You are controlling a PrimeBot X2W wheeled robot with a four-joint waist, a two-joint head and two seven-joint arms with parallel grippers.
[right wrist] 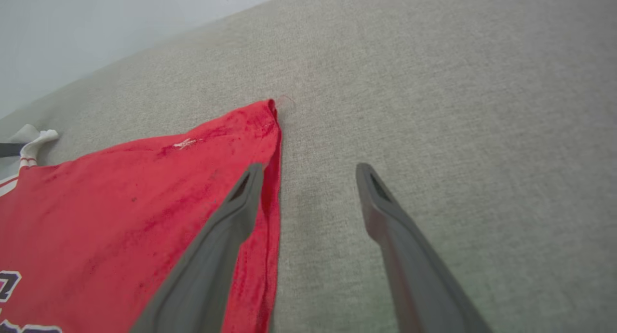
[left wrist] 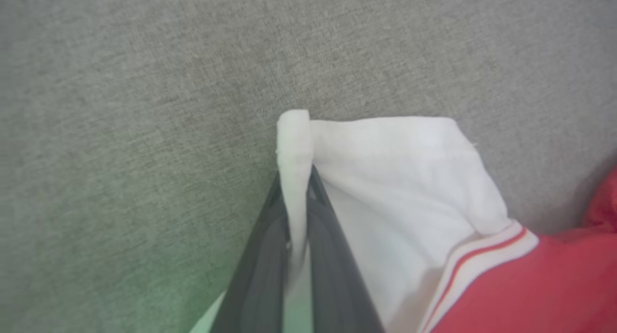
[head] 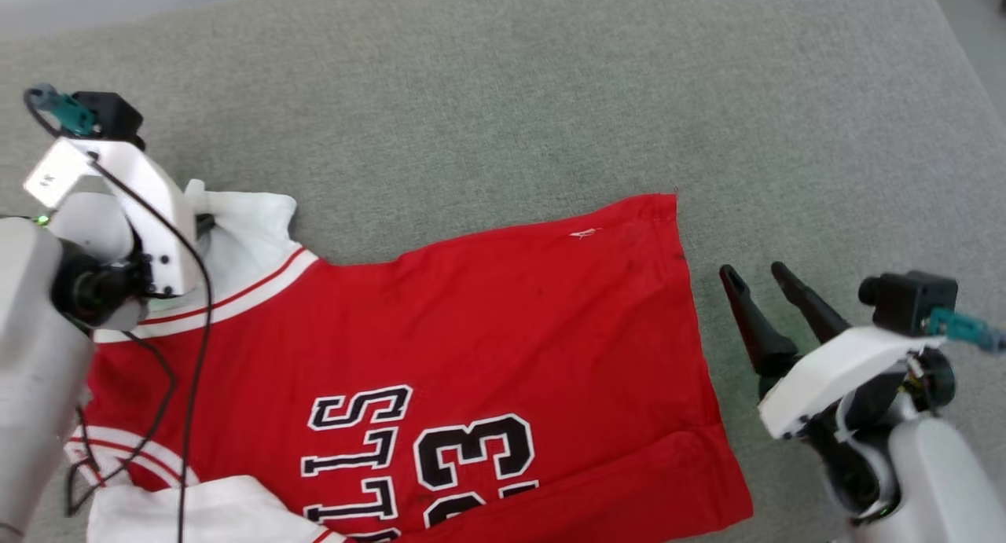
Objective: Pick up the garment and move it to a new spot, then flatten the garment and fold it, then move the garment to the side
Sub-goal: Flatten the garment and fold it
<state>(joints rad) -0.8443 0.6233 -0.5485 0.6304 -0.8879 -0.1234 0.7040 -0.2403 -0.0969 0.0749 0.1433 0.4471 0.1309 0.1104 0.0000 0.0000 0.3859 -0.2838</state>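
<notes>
Now, my left pincer (left wrist: 296, 179) clenched on folded edge of white sleeve (left wrist: 395, 179) of shirt (head: 511, 315). My right pincer (head: 750, 269) released, fingers spread, just beside red hem at shirt's right edge. Shirt lies front up on grey cloth surface (head: 550, 95), lettering and number showing.

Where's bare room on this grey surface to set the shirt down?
The grey surface is bare all along the far side, beyond the garment. A narrower strip lies right of the hem, but the open right gripper stands there. Crowded: the near side, with the garment and the left gripper shut on its sleeve.
</notes>
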